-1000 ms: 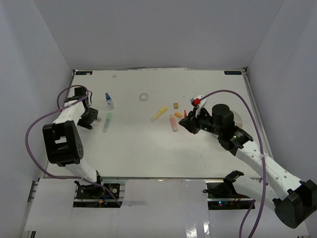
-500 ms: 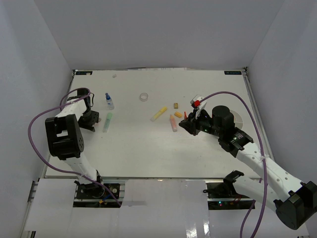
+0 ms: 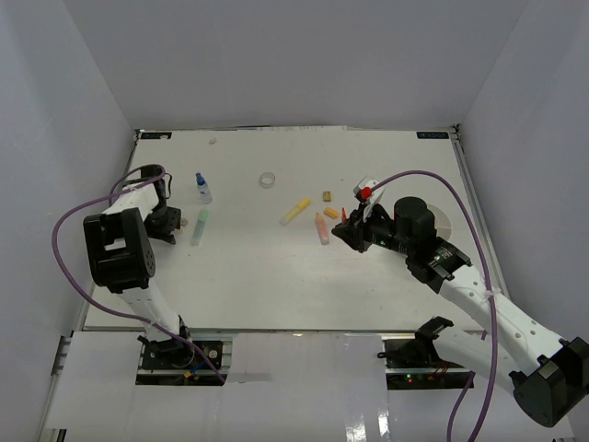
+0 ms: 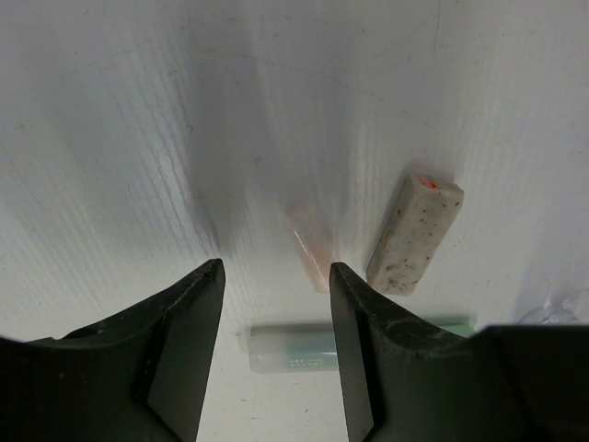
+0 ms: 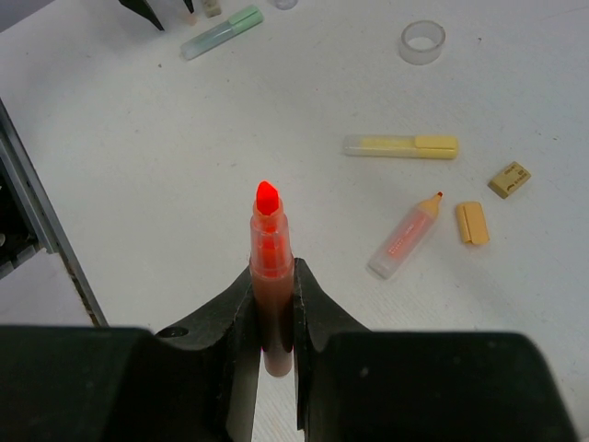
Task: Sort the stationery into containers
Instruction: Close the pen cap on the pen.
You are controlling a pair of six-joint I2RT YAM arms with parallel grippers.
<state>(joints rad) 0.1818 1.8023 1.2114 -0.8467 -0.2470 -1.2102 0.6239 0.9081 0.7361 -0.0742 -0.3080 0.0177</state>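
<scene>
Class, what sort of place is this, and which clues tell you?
Probably a robotics lab test cell: a white table boxed in by white walls, a left arm and right arm mounted at its near edge, and a yellow highlighter and tape ring laid out.

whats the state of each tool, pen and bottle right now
left tool, open, empty
right tool, shut on red marker
red marker, uncapped, gripped
orange highlighter, uncapped, lying flat
yellow highlighter, capped, lying flat
blue-capped bottle, upright, cap on

A white table [image 3: 267,295] stands within white walls [image 3: 294,55]; a dark label [image 3: 157,135] marks its far-left corner.
</scene>
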